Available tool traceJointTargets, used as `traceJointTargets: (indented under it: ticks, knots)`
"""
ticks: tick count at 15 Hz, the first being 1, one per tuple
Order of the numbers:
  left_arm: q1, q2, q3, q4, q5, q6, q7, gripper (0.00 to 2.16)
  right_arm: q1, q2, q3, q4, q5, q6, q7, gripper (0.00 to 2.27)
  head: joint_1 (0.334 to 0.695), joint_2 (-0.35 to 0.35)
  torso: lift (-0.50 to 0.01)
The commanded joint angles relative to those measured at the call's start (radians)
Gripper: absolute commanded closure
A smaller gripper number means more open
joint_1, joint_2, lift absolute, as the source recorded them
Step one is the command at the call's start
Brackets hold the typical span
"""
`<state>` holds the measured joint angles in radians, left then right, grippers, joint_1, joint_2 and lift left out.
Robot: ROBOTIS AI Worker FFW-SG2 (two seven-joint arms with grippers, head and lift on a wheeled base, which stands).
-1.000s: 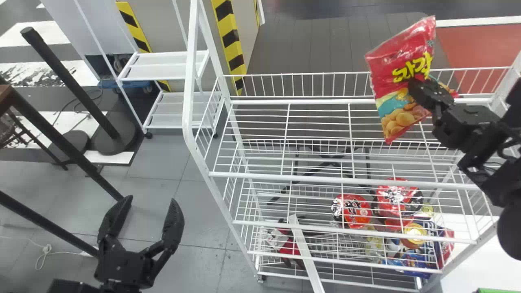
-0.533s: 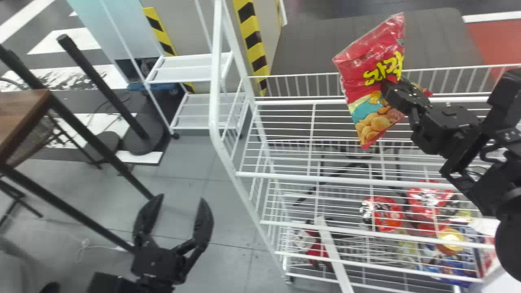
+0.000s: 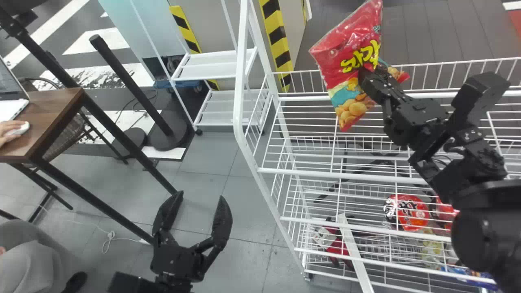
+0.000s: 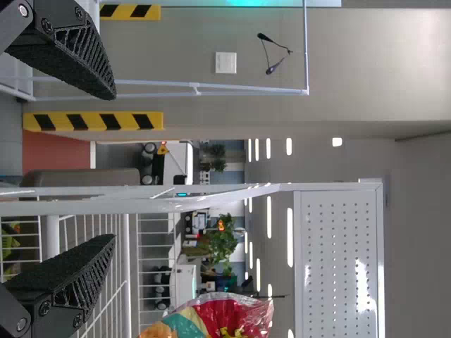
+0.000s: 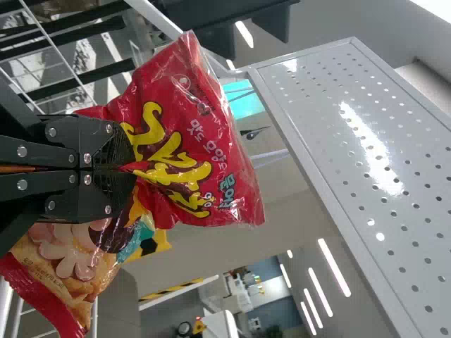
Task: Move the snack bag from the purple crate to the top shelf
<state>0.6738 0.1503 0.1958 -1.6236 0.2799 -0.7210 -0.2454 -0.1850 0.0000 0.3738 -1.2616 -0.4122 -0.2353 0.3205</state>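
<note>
"So, what have you got in the right end effector?"

"The snack bag. I have my fingers closed on its middle, pinching the film, and in the head view it overlaps the far rail of the white wire rack's top shelf. Whether it touches the rail, I can't tell."

"And the left end effector?"

"Open, fingers well apart, over the floor beside the rack."

"How much of the bag can you see?"

"Most of the front, though my fingers hide a patch of it. The left wrist view cuts the bag off at its edge."

"Any writing?"

"Big yellow lettering outlined in dark on the red, and smaller pale characters near it. Biscuits are printed on the other end."

"What about lower down?"

"A round red package sits behind the wires, its label broken up by them. Another red package is half covered by my right arm. The red and dark item lower down, I can't make out."
</note>
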Motion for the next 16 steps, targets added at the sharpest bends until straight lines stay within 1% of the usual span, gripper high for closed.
traceJointTargets:
  ticks: [1,6,8,12,15,16]
  knots:
    - [0.006,0.0,-0.001,0.001,0.001,-0.01,0.0,0.11,-0.05,0.001,0.016,0.131,-0.004,-0.109,0.0,2.03,0.695,0.35,0.0]
    - [0.009,-0.002,-0.001,0.001,-0.002,-0.016,0.0,0.12,-0.105,0.001,0.028,0.292,-0.013,-0.198,0.005,2.03,0.695,0.35,0.0]
    - [0.009,-0.005,-0.004,0.002,-0.004,-0.016,0.0,0.12,-0.116,0.001,0.028,0.317,-0.048,-0.216,0.015,2.03,0.695,0.35,0.0]
    - [0.009,-0.008,-0.009,0.002,-0.01,-0.016,0.005,0.12,-0.146,0.001,0.027,0.38,-0.056,-0.241,0.026,2.03,0.695,0.35,0.0]
    - [0.009,-0.009,-0.01,0.004,-0.011,-0.016,0.006,0.12,-0.148,0.001,0.025,0.393,-0.05,-0.238,0.028,2.02,0.695,0.35,0.0]
    - [0.009,-0.011,-0.01,0.005,-0.013,-0.016,0.006,0.12,-0.148,0.001,0.025,0.399,-0.045,-0.238,0.023,1.95,0.695,0.35,0.0]
